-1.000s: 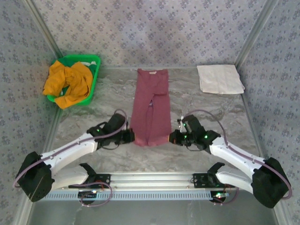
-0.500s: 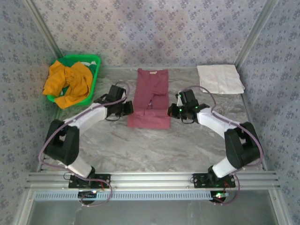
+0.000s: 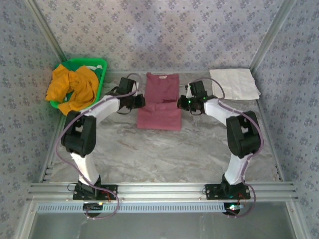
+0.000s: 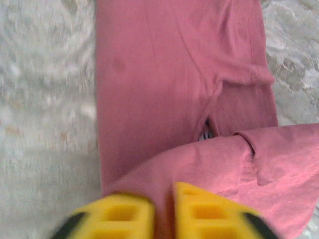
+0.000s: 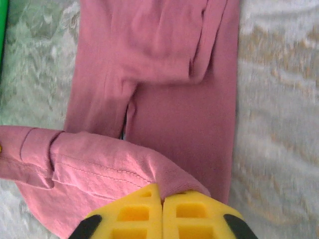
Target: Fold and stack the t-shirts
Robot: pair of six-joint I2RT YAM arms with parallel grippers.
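The maroon t-shirt [image 3: 160, 113] lies at the table's far middle, folded over itself, its lower part doubled back toward the collar. My left gripper [image 3: 140, 102] pinches the folded edge on the shirt's left side; in the left wrist view the yellow fingers [image 4: 207, 211] stand a sliver apart with maroon cloth [image 4: 164, 99] in the gap at the left gripper [image 4: 163, 209]. My right gripper [image 3: 180, 103] grips the right side; in the right wrist view the right gripper [image 5: 162, 204] is shut on a ridge of the maroon t-shirt [image 5: 164, 74]. A mustard-orange t-shirt [image 3: 72, 87] is heaped in the basket.
The green plastic basket [image 3: 98, 63] sits at the far left corner. A folded white cloth [image 3: 233, 83] lies at the far right. Patterned walls enclose the table on three sides. Bare marbled tabletop [image 3: 159, 154] stretches between the shirt and the arm bases.
Both grippers carried the shirt's near hem away from the bases toward the collar, doubling the maroon shirt over. Both arms now reach far out.
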